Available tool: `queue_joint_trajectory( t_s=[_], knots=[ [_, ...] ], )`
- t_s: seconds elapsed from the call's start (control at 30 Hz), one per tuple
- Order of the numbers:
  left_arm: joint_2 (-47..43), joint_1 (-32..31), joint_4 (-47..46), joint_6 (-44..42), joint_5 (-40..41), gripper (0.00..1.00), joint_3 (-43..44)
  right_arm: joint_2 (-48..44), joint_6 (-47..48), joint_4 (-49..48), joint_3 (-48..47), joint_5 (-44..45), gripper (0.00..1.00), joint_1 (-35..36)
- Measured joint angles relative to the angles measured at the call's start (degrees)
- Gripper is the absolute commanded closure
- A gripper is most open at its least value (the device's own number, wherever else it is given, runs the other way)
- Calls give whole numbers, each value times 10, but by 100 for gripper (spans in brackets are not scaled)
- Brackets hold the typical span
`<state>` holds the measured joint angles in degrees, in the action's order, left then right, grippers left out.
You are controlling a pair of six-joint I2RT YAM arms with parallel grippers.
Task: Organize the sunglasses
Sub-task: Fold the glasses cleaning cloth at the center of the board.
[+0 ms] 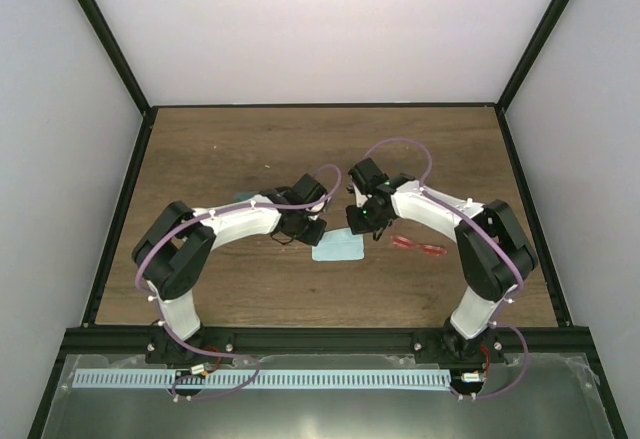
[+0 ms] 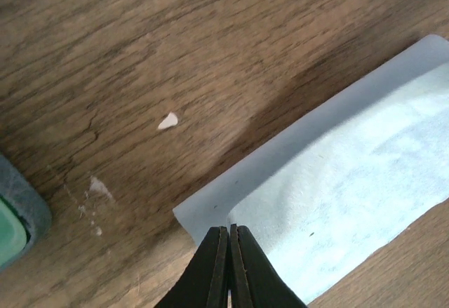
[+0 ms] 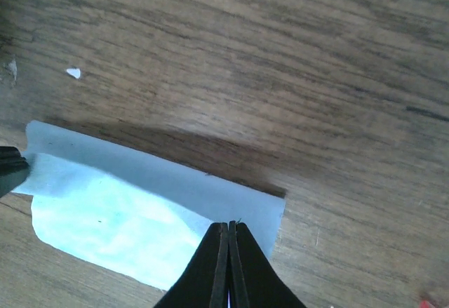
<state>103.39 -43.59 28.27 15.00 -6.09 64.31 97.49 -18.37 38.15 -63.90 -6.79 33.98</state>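
Note:
The red sunglasses [image 1: 418,246] lie folded on the wooden table, to the right of a small light blue cloth [image 1: 337,249]; a red speck of them shows in the right wrist view [image 3: 424,302]. My left gripper [image 1: 313,231] [image 2: 229,228] is shut on the cloth's [image 2: 337,182] left corner. My right gripper [image 1: 362,227] [image 3: 229,224] is shut on the cloth's [image 3: 119,203] right corner. The pinched far edge is raised and folded over, casting a shadow on the wood.
The grey-blue case with a green inside [image 2: 15,213] sits just left of the cloth, and most of it is hidden under the left arm [image 1: 243,197]. Small white flecks [image 2: 168,121] dot the wood. Black frame posts border the table.

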Motion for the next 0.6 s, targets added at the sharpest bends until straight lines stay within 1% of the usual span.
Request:
queue_joint_trajectory(
  t_s=[0.3, 0.6],
  knots=[
    [-21, -1, 3, 5, 7, 96, -12, -15, -7, -2, 32, -7, 99, 4],
    [-21, -12, 3, 13, 7, 96, -12, -16, -7, -3, 39, -8, 99, 4]
  ],
)
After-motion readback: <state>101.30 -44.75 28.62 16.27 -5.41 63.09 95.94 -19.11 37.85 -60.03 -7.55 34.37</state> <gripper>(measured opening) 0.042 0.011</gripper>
